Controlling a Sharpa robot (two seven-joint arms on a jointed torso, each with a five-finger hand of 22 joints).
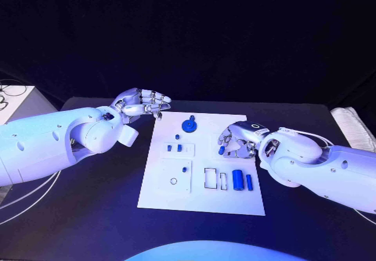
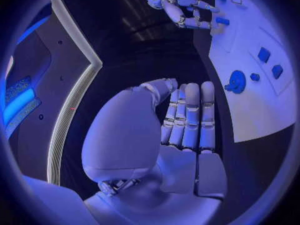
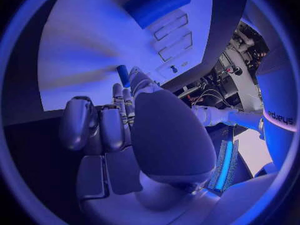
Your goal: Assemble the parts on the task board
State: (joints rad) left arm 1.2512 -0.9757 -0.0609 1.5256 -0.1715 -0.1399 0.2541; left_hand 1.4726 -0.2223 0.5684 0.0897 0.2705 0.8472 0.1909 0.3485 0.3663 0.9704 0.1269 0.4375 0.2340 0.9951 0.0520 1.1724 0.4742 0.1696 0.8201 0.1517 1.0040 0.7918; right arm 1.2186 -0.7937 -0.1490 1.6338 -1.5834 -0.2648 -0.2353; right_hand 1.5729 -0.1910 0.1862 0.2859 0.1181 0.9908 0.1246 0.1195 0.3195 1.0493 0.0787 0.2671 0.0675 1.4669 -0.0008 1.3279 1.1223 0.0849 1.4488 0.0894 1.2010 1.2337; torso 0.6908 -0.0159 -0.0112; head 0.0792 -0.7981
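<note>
The white task board (image 1: 202, 191) lies in the middle of the black table. On it are a round blue part (image 1: 189, 125) at the far end, two small blue parts (image 1: 175, 147) at mid-left, and a blue cylinder (image 1: 237, 178) beside a blue bar (image 1: 249, 182) at the near right. My right hand (image 1: 239, 140) hovers over the board's right side and is about to grip a small blue part (image 1: 223, 149) at its fingertips; the part (image 3: 124, 75) also shows in the right wrist view. My left hand (image 1: 143, 103) hangs at the board's far left corner, fingers curled in, holding nothing.
Empty rectangular slots (image 1: 211, 178) sit beside the cylinder, and a raised plate with a small ring (image 1: 173, 181) lies at the board's near left. A white box (image 1: 16, 103) stands off the table's left, cables (image 1: 23, 201) trail below it, and a white object (image 1: 352, 128) lies at the right edge.
</note>
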